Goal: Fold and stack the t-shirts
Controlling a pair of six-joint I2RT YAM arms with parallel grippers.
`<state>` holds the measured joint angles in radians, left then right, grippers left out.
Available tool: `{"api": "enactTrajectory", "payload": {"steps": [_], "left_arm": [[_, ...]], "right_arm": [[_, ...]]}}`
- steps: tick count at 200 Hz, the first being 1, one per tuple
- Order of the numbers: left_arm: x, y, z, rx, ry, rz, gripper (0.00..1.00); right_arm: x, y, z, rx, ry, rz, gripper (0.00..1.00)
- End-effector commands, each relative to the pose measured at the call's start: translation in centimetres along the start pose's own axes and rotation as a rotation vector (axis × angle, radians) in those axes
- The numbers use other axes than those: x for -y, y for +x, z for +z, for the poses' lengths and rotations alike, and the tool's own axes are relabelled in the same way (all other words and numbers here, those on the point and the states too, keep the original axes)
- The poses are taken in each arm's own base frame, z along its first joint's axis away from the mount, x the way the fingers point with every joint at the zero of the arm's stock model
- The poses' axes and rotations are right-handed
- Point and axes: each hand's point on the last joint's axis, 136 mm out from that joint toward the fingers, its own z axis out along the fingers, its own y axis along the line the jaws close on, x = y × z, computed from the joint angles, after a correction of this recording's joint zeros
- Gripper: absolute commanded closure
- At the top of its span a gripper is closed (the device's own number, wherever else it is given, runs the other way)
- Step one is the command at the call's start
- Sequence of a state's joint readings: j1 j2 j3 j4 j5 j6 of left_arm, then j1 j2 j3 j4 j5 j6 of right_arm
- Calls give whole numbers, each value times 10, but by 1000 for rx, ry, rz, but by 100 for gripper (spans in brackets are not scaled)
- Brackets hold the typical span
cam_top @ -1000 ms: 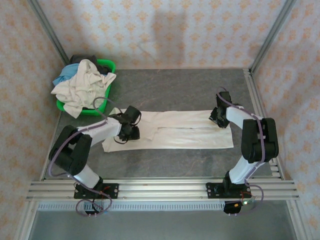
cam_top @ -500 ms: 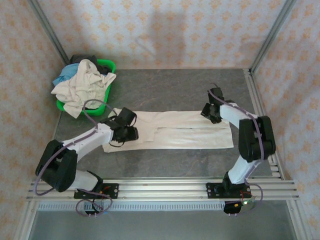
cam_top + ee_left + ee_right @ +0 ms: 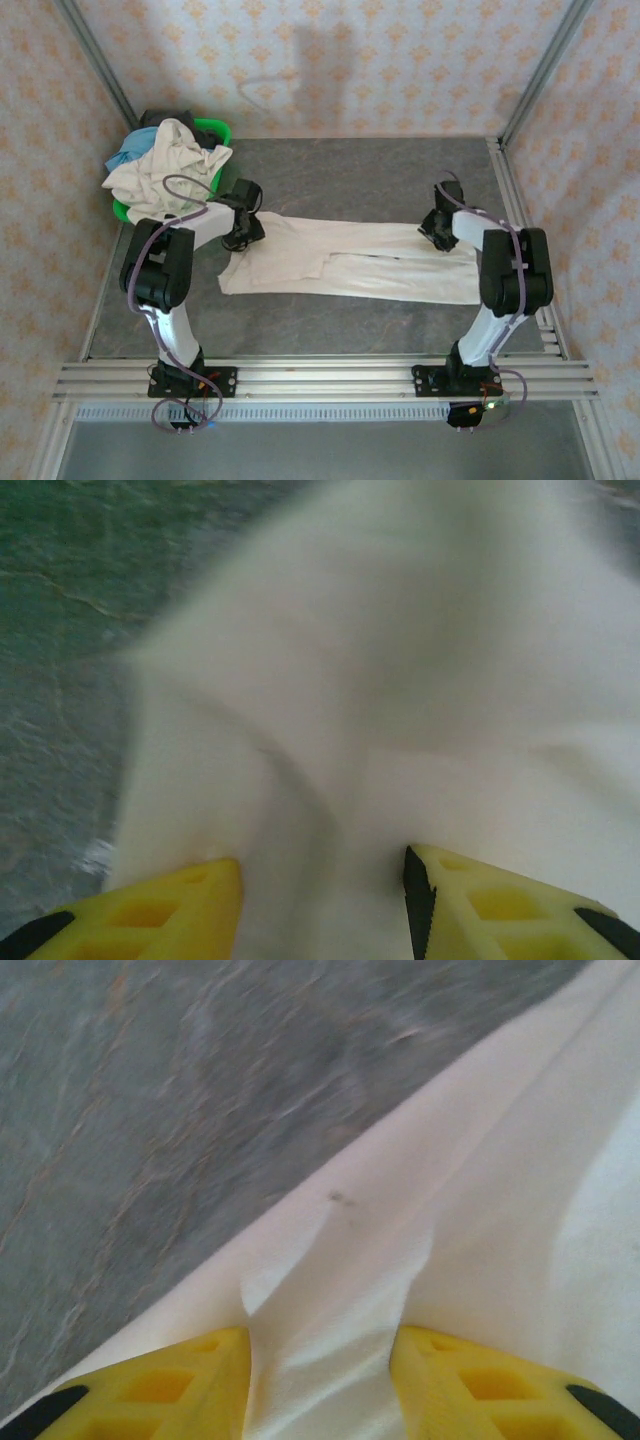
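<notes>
Left arm (image 3: 160,270): white link shells, bulky black joint housings, grey-lilac cable arching loose along the outside.
Right arm (image 3: 508,268): same white shells and black joints, cable hugging the upper link.
Left gripper (image 3: 322,865): yellow plastic with moulded hollows, black further back.
Right gripper (image 3: 320,1340): matching yellow with hollows, black at the outer ends.
Left base (image 3: 185,380): black plate, thin cable loop hanging below.
Right base (image 3: 455,382): black plate, small green light beside it.

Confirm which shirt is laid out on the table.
The cream-white t-shirt, flat between left gripper and right gripper; the other shirts sit heaped in the green basket.
</notes>
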<state>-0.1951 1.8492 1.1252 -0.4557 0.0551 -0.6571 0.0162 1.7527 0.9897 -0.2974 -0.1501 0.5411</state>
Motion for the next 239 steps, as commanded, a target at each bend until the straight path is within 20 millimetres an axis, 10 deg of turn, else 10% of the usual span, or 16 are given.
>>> {"api": "enactTrajectory", "payload": {"steps": [1, 41, 93, 165, 239], "left_arm": [[-31, 25, 19, -68, -86, -44, 53], [-26, 20, 1, -37, -63, -33, 53], [41, 10, -50, 85, -33, 142, 44], [85, 31, 35, -82, 61, 141, 49], [209, -61, 64, -86, 235, 261, 46]], "right_arm": [[32, 25, 8, -74, 95, 55, 56], [27, 15, -19, -11, 60, 61, 54], [5, 16, -37, 67, 186, -145, 51], [-12, 65, -30, 14, 164, -281, 46], [-12, 153, -53, -27, 287, -530, 44]]}}
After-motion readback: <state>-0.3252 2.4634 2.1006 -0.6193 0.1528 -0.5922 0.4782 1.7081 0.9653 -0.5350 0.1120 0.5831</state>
